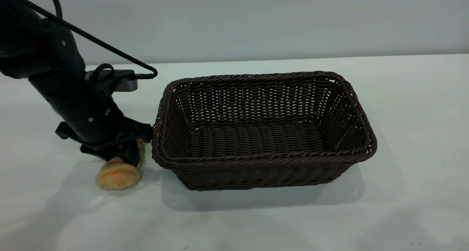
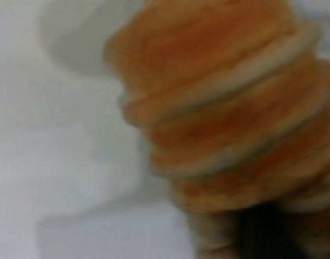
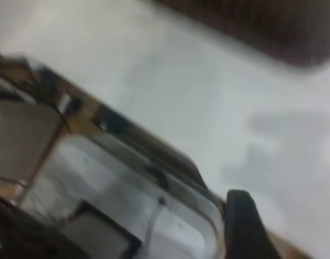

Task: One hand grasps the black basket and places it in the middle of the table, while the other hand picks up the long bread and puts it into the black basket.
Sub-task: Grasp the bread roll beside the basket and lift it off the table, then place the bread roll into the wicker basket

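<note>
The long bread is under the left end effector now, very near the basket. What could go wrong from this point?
1. The left end effector covers only one part of the long bread, so the loaf might tilt or slip when lifted.
2. The bread lies close to the black basket, whose rim stands higher; a low carry could knock the rim and push the basket.
3. The bread looks soft, so a hard squeeze may dent it.
</note>
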{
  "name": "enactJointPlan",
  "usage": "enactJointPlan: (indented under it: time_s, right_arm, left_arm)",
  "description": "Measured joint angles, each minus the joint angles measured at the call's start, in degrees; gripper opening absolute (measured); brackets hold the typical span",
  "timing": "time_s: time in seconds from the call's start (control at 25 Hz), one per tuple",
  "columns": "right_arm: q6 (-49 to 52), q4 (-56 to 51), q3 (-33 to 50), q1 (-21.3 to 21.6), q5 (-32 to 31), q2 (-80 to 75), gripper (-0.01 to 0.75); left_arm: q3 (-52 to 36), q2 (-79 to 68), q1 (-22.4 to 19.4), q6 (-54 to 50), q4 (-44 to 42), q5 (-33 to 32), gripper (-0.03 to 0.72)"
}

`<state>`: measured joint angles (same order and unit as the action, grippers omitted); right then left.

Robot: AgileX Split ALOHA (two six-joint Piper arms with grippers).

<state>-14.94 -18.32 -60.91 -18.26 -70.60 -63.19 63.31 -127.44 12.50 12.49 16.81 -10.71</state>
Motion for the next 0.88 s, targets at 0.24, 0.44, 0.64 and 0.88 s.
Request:
enactJointPlan:
  time_s: [0.24, 0.44, 0.64, 0.88]
  right_arm:
    - [5.83, 10.88, 17.31, 0.0, -0.39, 19.63, 0.418]
    - [10.08, 15.52, 26.63, 0.0, 0.29, 35.37, 0.418]
    - [11.66, 16.13, 31.93, 0.0, 2.79, 46.97, 0.418]
    - [13.07, 18.01, 33.09, 0.0, 6.27, 52.89, 0.418]
  left_arm:
    - [-0.06, 6.03, 0.34, 0.0, -4.49, -5.49, 0.12]
    - [-0.06, 18.31, 0.34, 0.0, -7.33, -6.35, 0.12]
    - [-0.06, 26.55, 2.43, 3.72, -8.12, -5.7, 0.12]
    - [-0.06, 24.29, 12.91, 5.32, -8.01, -3.47, 0.12]
